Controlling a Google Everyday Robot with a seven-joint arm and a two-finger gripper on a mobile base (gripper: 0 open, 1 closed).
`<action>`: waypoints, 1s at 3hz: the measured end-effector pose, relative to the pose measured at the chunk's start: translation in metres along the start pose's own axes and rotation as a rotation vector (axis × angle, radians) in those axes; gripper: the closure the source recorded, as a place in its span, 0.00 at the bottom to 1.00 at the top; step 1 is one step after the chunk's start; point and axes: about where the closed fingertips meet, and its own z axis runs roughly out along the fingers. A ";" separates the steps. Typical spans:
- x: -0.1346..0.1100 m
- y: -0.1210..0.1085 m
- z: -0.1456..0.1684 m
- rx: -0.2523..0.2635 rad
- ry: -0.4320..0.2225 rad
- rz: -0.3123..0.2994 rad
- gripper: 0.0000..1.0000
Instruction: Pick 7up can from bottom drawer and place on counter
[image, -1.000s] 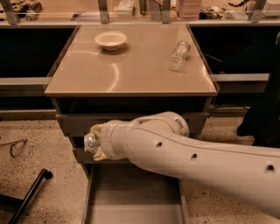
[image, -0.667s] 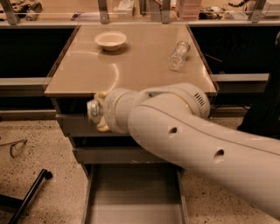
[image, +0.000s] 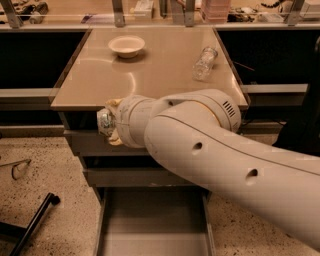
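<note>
My gripper (image: 111, 122) sits at the end of the big white arm, in front of the counter's (image: 150, 70) front edge at its left side. Its yellowish fingers (image: 114, 103) are shut on the 7up can (image: 105, 120), of which only a shiny silver end shows. The can is held level with the counter's front edge, in front of the top drawer. The bottom drawer (image: 155, 227) stands pulled out below, its flat grey floor bare. The arm hides the right part of the drawer fronts.
A white bowl (image: 126, 46) sits at the back left of the counter. A clear plastic bottle (image: 204, 63) lies at the back right. A black bar (image: 30, 225) and a pair of glasses (image: 17, 169) lie on the speckled floor at left.
My gripper has risen with the can from the level of the lower drawers to the counter's front edge, and the arm has swung up with it.
</note>
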 end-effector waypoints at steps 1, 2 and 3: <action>0.009 -0.019 0.006 0.036 -0.006 -0.007 1.00; 0.039 -0.061 0.028 0.056 0.016 -0.011 1.00; 0.076 -0.113 0.066 0.062 0.064 -0.022 1.00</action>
